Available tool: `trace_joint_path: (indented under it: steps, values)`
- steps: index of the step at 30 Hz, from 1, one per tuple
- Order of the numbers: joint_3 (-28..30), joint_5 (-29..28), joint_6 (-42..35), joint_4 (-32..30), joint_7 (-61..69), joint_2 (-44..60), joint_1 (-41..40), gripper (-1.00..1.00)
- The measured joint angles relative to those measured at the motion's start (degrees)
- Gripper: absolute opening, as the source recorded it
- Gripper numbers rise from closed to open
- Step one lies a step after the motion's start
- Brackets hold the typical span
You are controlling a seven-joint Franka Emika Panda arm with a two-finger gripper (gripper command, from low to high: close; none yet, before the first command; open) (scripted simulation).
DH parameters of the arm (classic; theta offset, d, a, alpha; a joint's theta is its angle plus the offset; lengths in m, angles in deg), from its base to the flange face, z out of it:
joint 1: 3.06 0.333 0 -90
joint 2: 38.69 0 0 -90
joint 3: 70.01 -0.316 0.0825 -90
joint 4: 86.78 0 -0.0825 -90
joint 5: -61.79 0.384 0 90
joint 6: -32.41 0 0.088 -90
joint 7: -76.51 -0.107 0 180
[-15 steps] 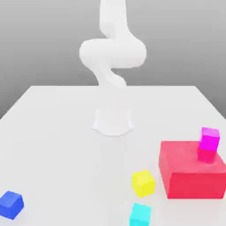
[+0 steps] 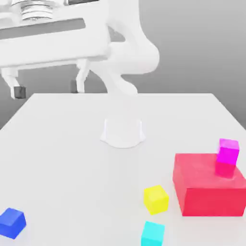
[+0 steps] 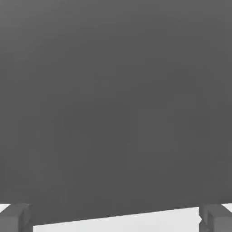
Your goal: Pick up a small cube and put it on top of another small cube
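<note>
The small bright-blue cube [image 2: 11, 223] rests on the white table near the exterior view's bottom left corner. A yellow cube [image 2: 156, 199] and a cyan cube [image 2: 153, 234] lie toward the front, right of centre. My gripper [image 2: 47, 89] hangs high in the upper left of the exterior view, well above the table and far from every cube. It is open, its two dark-tipped fingers [image 2: 19, 91] set wide apart with nothing between them. In the hand view the fingertips [image 3: 14, 218] frame grey background and a strip of table.
A big red block [image 2: 209, 185] stands at the exterior view's right with a magenta cube [image 2: 227, 151] on top. The arm's white base [image 2: 122, 132] sits mid-table. The exterior view's bottom edge runs close to the blue and cyan cubes.
The hand has swung into the exterior view at the upper left, where earlier I saw just the arm's column. The cubes have not moved.
</note>
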Motion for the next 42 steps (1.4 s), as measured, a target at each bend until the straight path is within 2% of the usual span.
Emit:
trace_joint_path:
  steps: [8,15,19,20,27,31,36,40,42]
  values:
    - [2.8,5.2,4.4,0.2,7.1,16.5,-4.8,0.0]
    - [5.0,5.5,9.1,0.1,10.3,29.8,-9.0,0.0]
    - [1.3,9.7,14.5,1.8,13.7,38.1,-12.6,0.0]
    - [0.2,10.7,15.7,2.2,14.5,39.8,-13.5,-1.0]
    - [0.3,11.0,15.8,2.3,14.6,40.0,-13.4,-1.0]
    - [4.3,6.1,10.7,0.3,11.2,32.8,-10.2,-1.0]
    - [0.7,-0.3,9.8,-7.9,11.3,23.5,-2.0,-1.0]
    - [-4.1,-5.3,10.3,-15.2,12.2,16.0,4.1,-1.0]
    - [-7.1,-7.8,10.5,-19.2,12.8,11.9,9.7,-1.0]
